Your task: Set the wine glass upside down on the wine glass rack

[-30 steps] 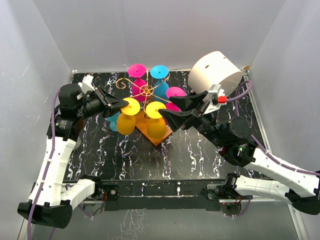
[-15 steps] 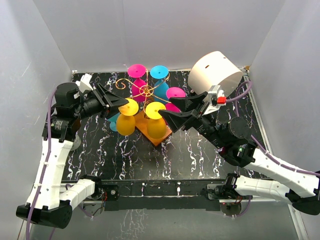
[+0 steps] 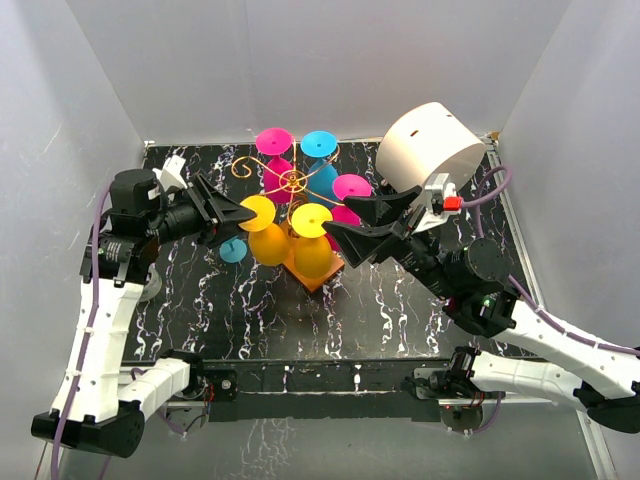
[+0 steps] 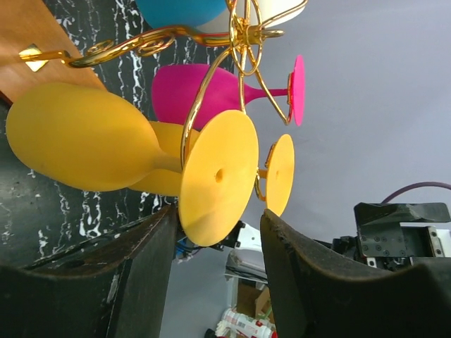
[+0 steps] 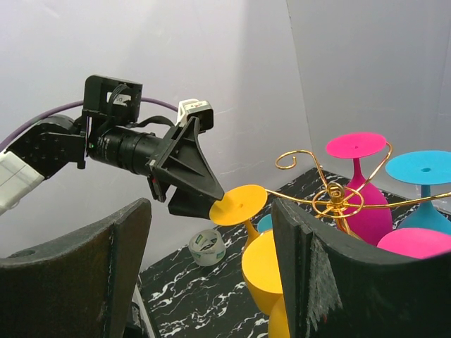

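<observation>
Yellow plastic wine glass point(image 3: 267, 243) hangs upside down on the gold wire rack with curly arms point(image 3: 293, 181), on the rack's left side near the middle of the top view. Its flat round foot is on top. Its cup points down beside the rack's orange square base point(image 3: 318, 277). In the left wrist view a gold curl goes around the thin stem.

The left gripper point(image 3: 240, 212) is just left of the glass, level with the foot. Its two black fingers point(image 4: 134, 282) are spread wide apart. The foot sits right at their tips, and they are not squeezing it.

The right gripper point(image 3: 350, 217) is on the right side of the rack, near a second yellow glass point(image 3: 311, 222). Its fingers are spread apart too, with nothing between them.

More glasses hang on the rack: a pink one point(image 3: 274, 141) and a blue one point(image 3: 319, 143) higher in the picture, and another pink one point(image 3: 352, 186) to the right. A small blue round thing point(image 3: 233, 250) shows left of the yellow glass, over the black table with white streaks point(image 3: 400, 300). It is the foot of another blue glass. A big white round tub point(image 3: 430, 145) stands at the upper right. A roll of tape point(image 5: 206, 245) lies on the table, low in the right wrist view.
</observation>
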{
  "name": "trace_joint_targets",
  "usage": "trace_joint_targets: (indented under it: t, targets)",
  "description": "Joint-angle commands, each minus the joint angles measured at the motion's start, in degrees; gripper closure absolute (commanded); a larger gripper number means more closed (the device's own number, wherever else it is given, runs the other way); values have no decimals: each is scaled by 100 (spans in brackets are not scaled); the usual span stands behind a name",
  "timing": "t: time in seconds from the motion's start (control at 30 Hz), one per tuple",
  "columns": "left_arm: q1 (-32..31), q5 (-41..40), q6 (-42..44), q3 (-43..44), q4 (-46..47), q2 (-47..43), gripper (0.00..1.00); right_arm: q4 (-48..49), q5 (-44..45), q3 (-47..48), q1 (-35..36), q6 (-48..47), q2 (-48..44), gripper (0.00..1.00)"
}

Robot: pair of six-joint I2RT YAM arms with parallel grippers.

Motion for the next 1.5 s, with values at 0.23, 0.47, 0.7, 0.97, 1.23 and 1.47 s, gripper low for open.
trace_joint_targets:
  t: [0.23, 0.47, 0.7, 0.97, 1.23, 1.47]
  targets:
    - [-18, -18, 1023, 812, -859, 163, 44, 271, 39, 7, 24, 30, -91, 33]
    - [-19, -2483, 1863, 1440, -1932, 121, 50, 184, 100, 21, 26, 8, -169, 33]
    - [-19, -4009, 1973, 1077, -1992, 40, 55, 100, 290, -29, 27, 7, -241, 33]
    - [-5, -4288, 1793, -140, -1050, 535, 54, -78, 398, -31, 26, 8, -263, 33]
    - [321, -4217, 2169, -35, -331, 1685, 50, -185, 492, -116, 26, -9, -426, 33]
    - [671, -3894, 2218, -258, -72, 2235, 57, -255, 625, -179, 26, -54, -518, 33]
